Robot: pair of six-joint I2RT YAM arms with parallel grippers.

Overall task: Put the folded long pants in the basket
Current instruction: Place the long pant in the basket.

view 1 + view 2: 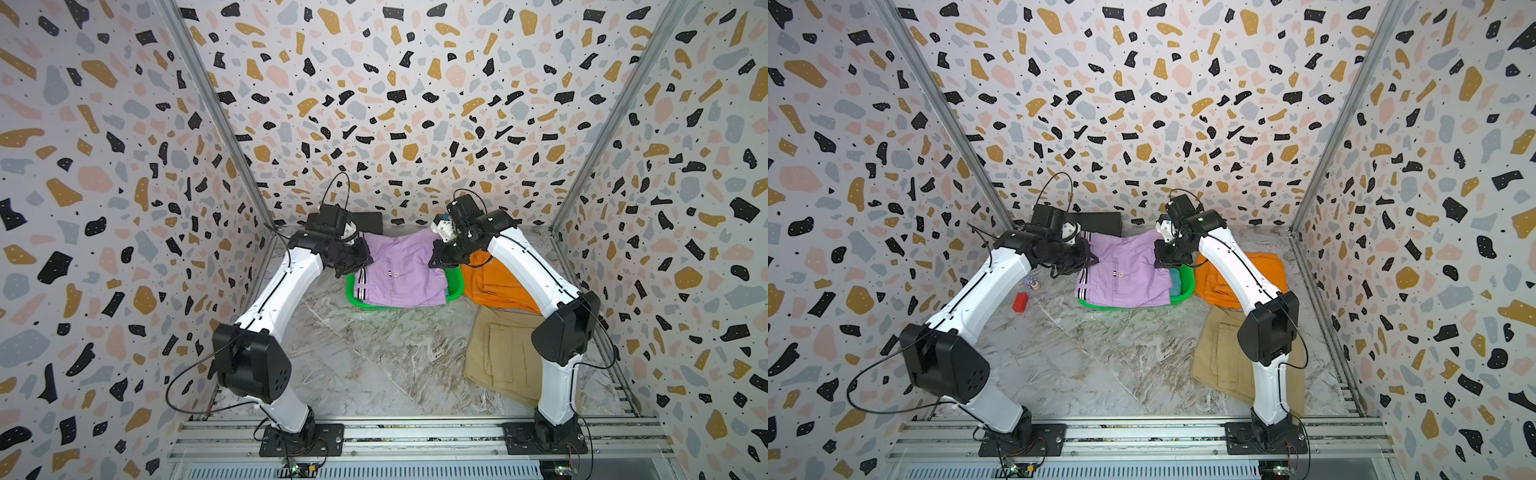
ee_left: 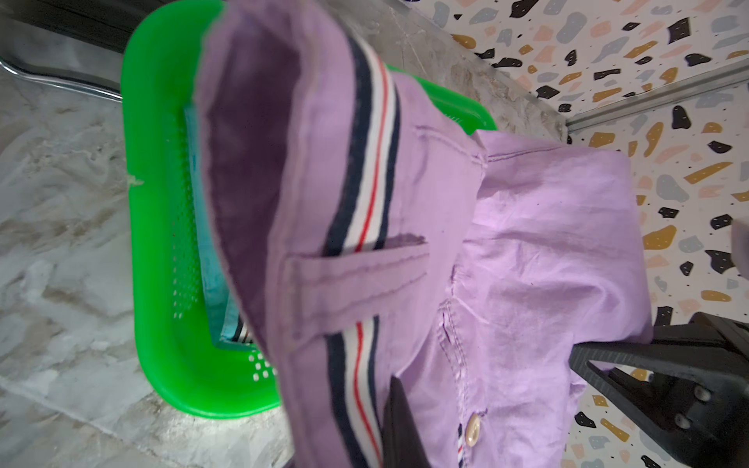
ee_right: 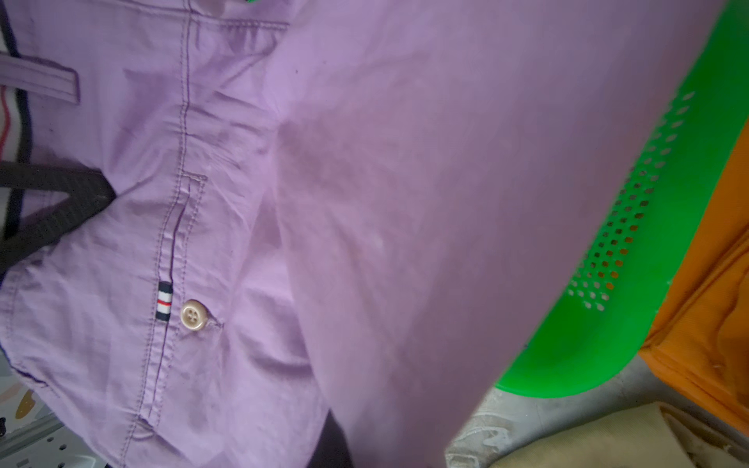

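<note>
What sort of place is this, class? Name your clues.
Likely a robot test cell: left arm and right arm bolted to a metal rail, patterned walls boxing in a marble table, lilac pants over a green basket.

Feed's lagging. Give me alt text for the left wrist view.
The lilac pants, with a navy, white and red waistband stripe, fill the view, hanging over the green basket, where cyan pants already lie. The right hand pinches the lilac cloth's far edge.
</note>
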